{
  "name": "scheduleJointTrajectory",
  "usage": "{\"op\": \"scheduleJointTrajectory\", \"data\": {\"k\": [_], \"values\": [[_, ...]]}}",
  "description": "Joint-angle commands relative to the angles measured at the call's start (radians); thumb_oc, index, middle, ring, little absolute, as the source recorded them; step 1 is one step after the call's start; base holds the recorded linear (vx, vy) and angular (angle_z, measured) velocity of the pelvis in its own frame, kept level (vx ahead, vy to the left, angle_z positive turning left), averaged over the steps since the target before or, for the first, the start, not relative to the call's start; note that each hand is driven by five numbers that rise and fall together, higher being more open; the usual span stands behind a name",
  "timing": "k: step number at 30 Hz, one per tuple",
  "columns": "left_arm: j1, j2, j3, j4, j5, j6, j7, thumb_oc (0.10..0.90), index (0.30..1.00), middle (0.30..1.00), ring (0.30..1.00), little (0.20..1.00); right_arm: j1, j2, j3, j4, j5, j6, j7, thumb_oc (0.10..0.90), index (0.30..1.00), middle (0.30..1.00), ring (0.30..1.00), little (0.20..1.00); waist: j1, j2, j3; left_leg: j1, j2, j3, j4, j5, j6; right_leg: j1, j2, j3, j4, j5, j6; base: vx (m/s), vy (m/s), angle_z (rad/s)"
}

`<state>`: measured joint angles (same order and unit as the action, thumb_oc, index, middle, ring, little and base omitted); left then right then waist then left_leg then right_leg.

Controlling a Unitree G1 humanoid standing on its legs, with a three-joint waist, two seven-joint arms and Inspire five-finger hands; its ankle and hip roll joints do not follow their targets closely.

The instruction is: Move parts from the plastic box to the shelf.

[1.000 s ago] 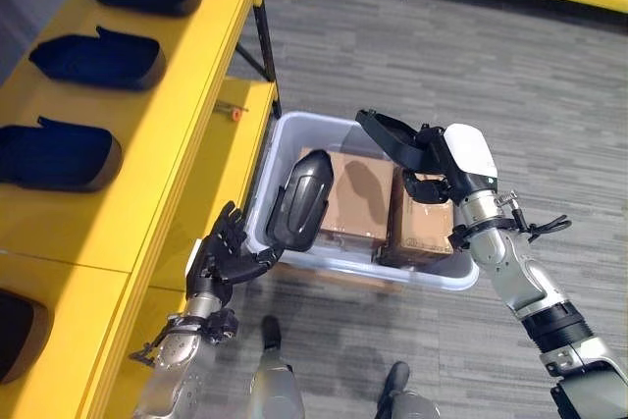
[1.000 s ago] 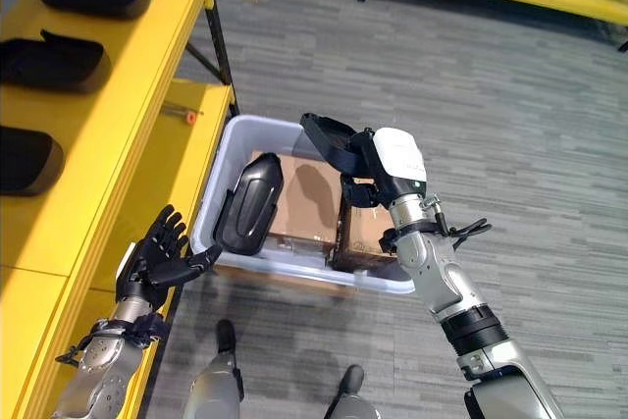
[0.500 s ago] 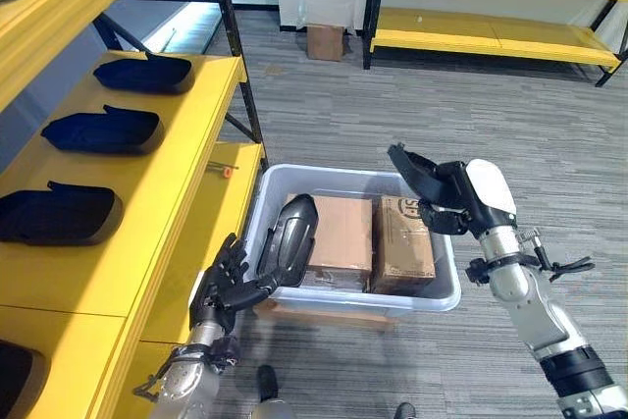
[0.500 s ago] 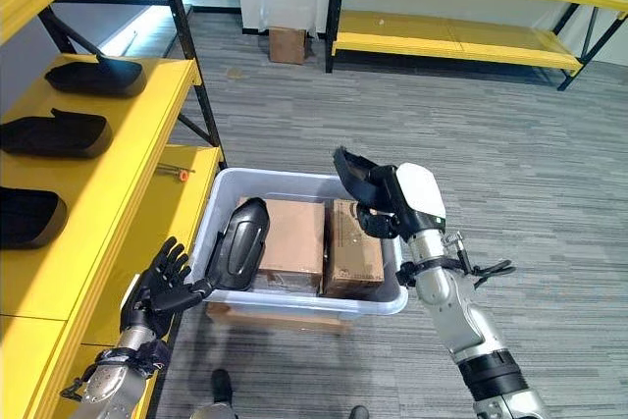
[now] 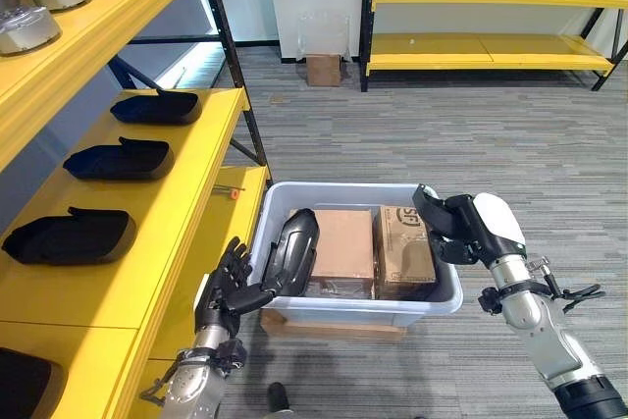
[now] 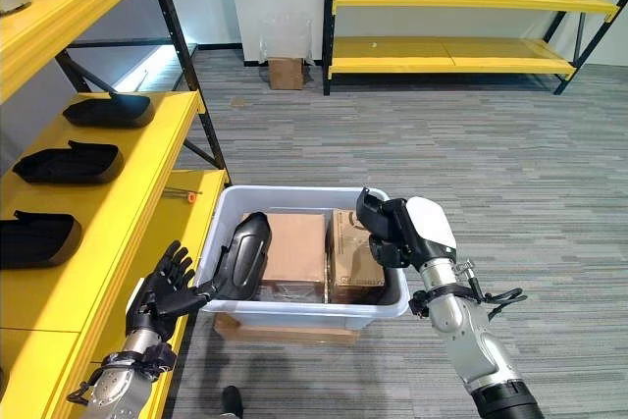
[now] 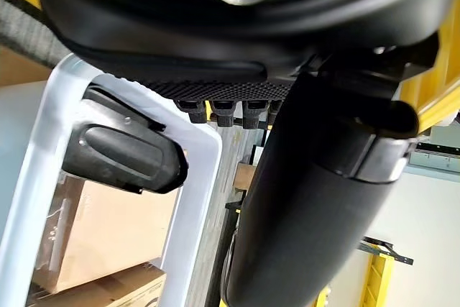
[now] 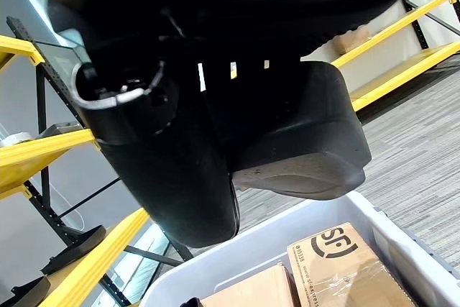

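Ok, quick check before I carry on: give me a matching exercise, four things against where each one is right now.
Things:
1. black part in the right hand
2. black part by the left hand
3. cardboard boxes
4. dark trays

Places:
A. inside the plastic box
B. lined up on the yellow shelf
C. held above the plastic box's right end
D. leaning on the plastic box's left wall, the left hand open beside its lower end

Pairs: 1-C, 2-D, 3-A, 4-B
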<state>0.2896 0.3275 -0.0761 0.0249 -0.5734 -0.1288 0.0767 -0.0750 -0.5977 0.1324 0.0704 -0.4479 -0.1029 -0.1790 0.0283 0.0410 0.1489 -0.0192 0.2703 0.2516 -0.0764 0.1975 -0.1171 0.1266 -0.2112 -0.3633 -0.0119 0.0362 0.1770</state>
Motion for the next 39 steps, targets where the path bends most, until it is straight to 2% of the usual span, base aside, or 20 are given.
{"op": "scheduleJointTrajectory", "data": {"k": [1, 6, 7, 8, 9, 11, 12, 15, 16, 17, 18, 19, 21, 23, 26, 27, 31, 34, 39], "values": [[-0.061, 0.027, 0.058, -0.091, 0.021, -0.076, -0.001, 0.900, 1.000, 1.000, 1.000, 1.000, -0.174, -0.051, -0.075, -0.169, 0.030, -0.101, -0.074, 0.400, 0.300, 0.300, 0.300, 0.300, 0.006, -0.008, -0.025, 0.008, 0.116, -0.012, 0.085, -0.020, -0.033, -0.117, 0.051, 0.037, 0.204, -0.165, -0.083, -0.10, -0.175, 0.02], [-0.029, 0.018, 0.081, -0.105, 0.008, -0.080, 0.012, 0.900, 1.000, 1.000, 1.000, 1.000, -0.274, -0.071, -0.012, -0.170, 0.028, -0.104, -0.076, 0.400, 0.300, 0.300, 0.300, 0.300, 0.032, 0.006, 0.012, -0.010, 0.152, -0.019, 0.097, 0.039, -0.040, -0.178, 0.093, 0.048, 0.252, -0.179, -0.107, -0.11, -0.188, -0.10], [-0.020, 0.014, 0.084, -0.101, 0.002, -0.083, 0.013, 0.900, 1.000, 1.000, 1.000, 1.000, -0.320, -0.083, 0.009, -0.176, 0.028, -0.111, -0.083, 0.400, 0.300, 0.300, 0.300, 0.300, 0.053, 0.018, 0.036, -0.043, 0.165, -0.031, 0.093, 0.105, -0.053, -0.196, 0.107, 0.035, 0.248, -0.182, -0.121, -0.15, -0.211, -0.20], [-0.018, 0.012, 0.083, -0.093, -0.002, -0.084, 0.015, 0.900, 1.000, 1.000, 1.000, 1.000, -0.336, -0.094, 0.015, -0.177, 0.022, -0.112, -0.089, 0.400, 0.300, 0.300, 0.300, 0.300, 0.057, 0.023, 0.044, -0.064, 0.171, -0.034, 0.077, 0.149, -0.064, -0.197, 0.113, 0.018, 0.240, -0.185, -0.127, -0.08, -0.215, -0.12], [-0.018, 0.011, 0.083, -0.092, -0.002, -0.084, 0.015, 0.900, 1.000, 1.000, 1.000, 1.000, -0.336, -0.095, 0.016, -0.176, 0.023, -0.112, -0.089, 0.400, 0.300, 0.300, 0.300, 0.300, 0.054, 0.020, 0.040, -0.056, 0.166, -0.045, 0.074, 0.137, -0.077, -0.190, 0.111, 0.027, 0.241, -0.200, -0.120, 0.00, -0.114, -0.01], [-0.023, 0.013, 0.070, -0.073, -0.012, -0.080, 0.011, 0.900, 1.000, 1.000, 1.000, 1.000, -0.350, -0.106, 0.019, -0.172, 0.015, -0.106, -0.098, 0.400, 0.300, 0.300, 0.300, 0.300, 0.061, 0.015, 0.049, -0.084, 0.152, -0.039, 0.053, 0.167, -0.078, -0.186, 0.104, 0.000, 0.223, -0.200, -0.125, -0.06, -0.163, 0.47], [-0.042, 0.023, 0.052, -0.059, -0.016, -0.075, 0.005, 0.900, 1.000, 1.000, 1.000, 1.000, -0.347, -0.117, 0.012, -0.176, -0.007, -0.099, -0.112, 0.400, 0.300, 0.300, 0.300, 0.300, 0.056, 0.010, 0.057, -0.109, 0.139, 0.006, 0.065, 0.165, -0.076, -0.179, 0.098, -0.034, 0.199, -0.195, -0.133, -0.12, -0.223, 1.11], [-0.060, 0.030, 0.037, -0.058, -0.017, -0.076, -0.001, 0.900, 1.000, 1.000, 1.000, 1.000, -0.350, -0.125, 0.009, -0.183, -0.032, -0.095, -0.125, 0.400, 0.300, 0.300, 0.300, 0.300, 0.047, 0.002, 0.057, -0.098, 0.145, 0.036, 0.128, 0.129, -0.077, -0.171, 0.087, -0.071, 0.181, -0.188, -0.140, -0.08, -0.147, 1.14], [-0.075, 0.028, 0.022, -0.057, -0.024, -0.076, -0.004, 0.900, 1.000, 1.000, 1.000, 1.000, -0.348, -0.123, 0.012, -0.185, -0.033, -0.096, -0.126, 0.400, 0.300, 0.300, 0.300, 0.300, 0.037, -0.003, 0.054, -0.079, 0.150, 0.044, 0.194, 0.078, -0.073, -0.160, 0.077, -0.112, 0.173, -0.190, -0.147, -0.09, -0.136, 0.64], [-0.095, 0.025, 0.004, -0.048, -0.031, -0.072, 0.000, 0.900, 1.000, 1.000, 1.000, 1.000, -0.332, -0.125, 0.005, -0.188, -0.033, -0.094, -0.131, 0.400, 0.300, 0.300, 0.300, 0.300, 0.013, -0.012, 0.048, -0.046, 0.169, 0.104, 0.251, 0.034, -0.070, -0.155, 0.070, -0.165, 0.175, -0.200, -0.164, -0.09, -0.153, 0.83], [-0.101, 0.025, -0.005, -0.047, -0.031, -0.069, -0.001, 0.900, 1.000, 1.000, 1.000, 1.000, -0.319, -0.127, -0.004, -0.190, -0.034, -0.090, -0.133, 0.400, 0.300, 0.300, 0.300, 0.300, 0.000, -0.015, 0.044, -0.031, 0.174, 0.127, 0.270, 0.010, -0.067, -0.151, 0.065, -0.191, 0.183, -0.203, -0.167, -0.06, -0.079, 0.70], [-0.101, 0.026, -0.006, -0.047, -0.031, -0.068, -0.001, 0.900, 1.000, 1.000, 1.000, 1.000, -0.317, -0.127, -0.006, -0.192, -0.034, -0.090, -0.132, 0.400, 0.300, 0.300, 0.300, 0.300, -0.001, -0.014, 0.045, -0.031, 0.174, 0.125, 0.274, 0.006, -0.066, -0.148, 0.063, -0.193, 0.184, -0.204, -0.166, 0.00, -0.003, 1.58], [-0.110, 0.034, -0.014, -0.054, -0.022, -0.062, -0.010, 0.900, 1.000, 1.000, 1.000, 1.000, -0.269, -0.129, -0.047, -0.208, -0.028, -0.091, -0.136, 0.400, 0.300, 0.300, 0.300, 0.300, -0.033, -0.007, 0.020, 0.006, 0.177, 0.203, 0.210, -0.018, -0.074, -0.135, 0.047, -0.259, 0.200, -0.201, -0.155, 0.05, 0.080, 1.69], [-0.106, 0.035, -0.016, -0.059, -0.019, -0.059, -0.015, 0.900, 1.000, 1.000, 1.000, 1.000, -0.252, -0.131, -0.062, -0.217, -0.026, -0.091, -0.134, 0.400, 0.300, 0.300, 0.300, 0.300, -0.038, -0.004, 0.012, 0.014, 0.178, 0.226, 0.175, 0.000, -0.079, -0.126, 0.042, -0.276, 0.200, -0.194, -0.148, 0.10, 0.138, 0.88], [-0.082, 0.032, -0.005, -0.057, -0.019, -0.057, -0.027, 0.900, 1.000, 1.000, 1.000, 1.000, -0.223, -0.131, -0.085, -0.223, -0.020, -0.094, -0.122, 0.400, 0.300, 0.300, 0.300, 0.300, -0.026, 0.001, -0.006, 0.038, 0.155, 0.237, 0.137, -0.031, -0.070, -0.110, 0.018, -0.280, 0.203, -0.171, -0.126, 0.12, 0.201, 0.36], [-0.075, 0.033, 0.004, -0.060, -0.016, -0.054, -0.033, 0.900, 1.000, 1.000, 1.000, 1.000, -0.213, -0.129, -0.099, -0.230, -0.020, -0.096, -0.118, 0.400, 0.300, 0.300, 0.300, 0.300, -0.017, -0.009, -0.011, 0.035, 0.148, 0.255, 0.143, -0.037, -0.069, -0.097, -0.009, -0.301, 0.201, -0.150, -0.115, 0.10, 0.205, 0.05], [-0.057, 0.035, 0.014, -0.061, -0.012, -0.054, -0.039, 0.900, 1.000, 1.000, 1.000, 1.000, -0.196, -0.124, -0.114, -0.250, -0.024, -0.101, -0.106, 0.400, 0.300, 0.300, 0.300, 0.300, -0.002, -0.027, -0.019, 0.044, 0.118, 0.264, 0.138, -0.079, -0.049, -0.076, -0.049, -0.323, 0.196, -0.116, -0.089, 0.09, 0.183, 0.08], [-0.049, 0.036, 0.023, -0.063, -0.008, -0.057, -0.039, 0.900, 1.000, 1.000, 1.000, 1.000, -0.193, -0.112, -0.116, -0.258, -0.042, -0.097, -0.104, 0.400, 0.300, 0.300, 0.300, 0.300, 0.013, -0.046, -0.020, 0.041, 0.079, 0.260, 0.140, -0.116, -0.029, -0.066, -0.095, -0.336, 0.196, -0.073, -0.058, 0.05, 0.204, 0.19], [-0.035, 0.033, 0.031, -0.063, 0.001, -0.053, -0.040, 0.900, 1.000, 1.000, 1.000, 1.000, -0.196, -0.107, -0.116, -0.278, -0.062, -0.095, -0.095, 0.400, 0.300, 0.300, 0.300, 0.300, 0.032, -0.068, -0.029, 0.031, 0.026, 0.244, 0.128, -0.144, -0.007, -0.048, -0.138, -0.359, 0.174, -0.020, -0.024, 0.05, 0.166, 0.21]]}}
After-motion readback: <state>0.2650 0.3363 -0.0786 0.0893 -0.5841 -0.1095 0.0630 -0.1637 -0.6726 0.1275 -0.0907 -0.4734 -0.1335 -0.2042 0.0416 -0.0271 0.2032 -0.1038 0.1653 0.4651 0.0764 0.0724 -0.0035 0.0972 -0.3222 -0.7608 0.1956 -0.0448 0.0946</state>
